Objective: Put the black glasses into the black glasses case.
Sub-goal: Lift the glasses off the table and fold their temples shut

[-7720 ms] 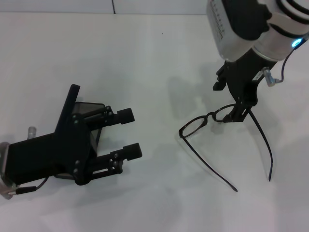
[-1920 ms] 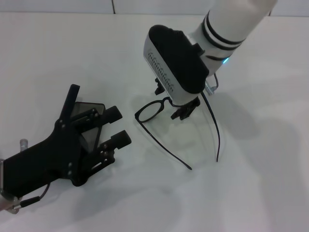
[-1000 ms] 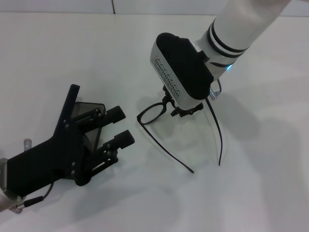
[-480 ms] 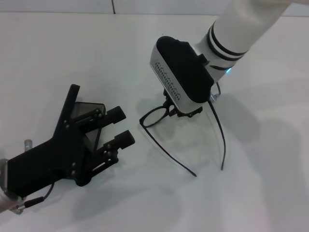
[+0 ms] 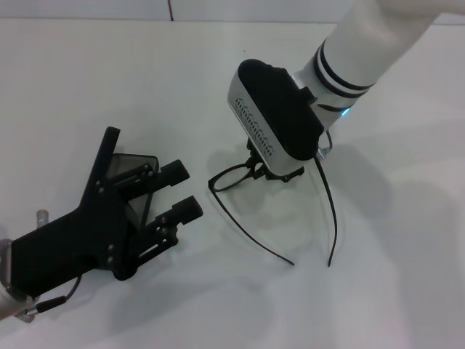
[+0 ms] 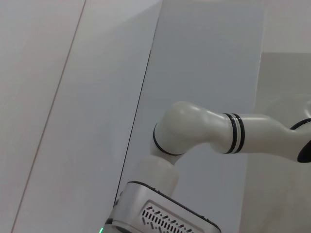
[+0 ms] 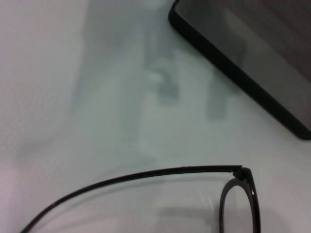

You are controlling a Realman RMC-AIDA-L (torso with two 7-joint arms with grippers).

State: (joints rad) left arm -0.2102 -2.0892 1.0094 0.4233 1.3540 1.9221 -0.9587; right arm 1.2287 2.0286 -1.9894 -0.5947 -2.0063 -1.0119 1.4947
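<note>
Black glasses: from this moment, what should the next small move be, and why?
Probably carry the black glasses a little further toward the robot's left, to the black glasses case. The right gripper is shut on the frame front, with both temple arms unfolded and trailing. The case lies open below the left gripper, and bare table separates glasses from case.

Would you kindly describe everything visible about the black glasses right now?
The black glasses are a thin black wire-like frame with rounded rims and two long slim temple arms, unfolded and pointing toward the robot. The right gripper holds the frame front, covering one rim. They lie to the right of the open black glasses case, apart from it.
</note>
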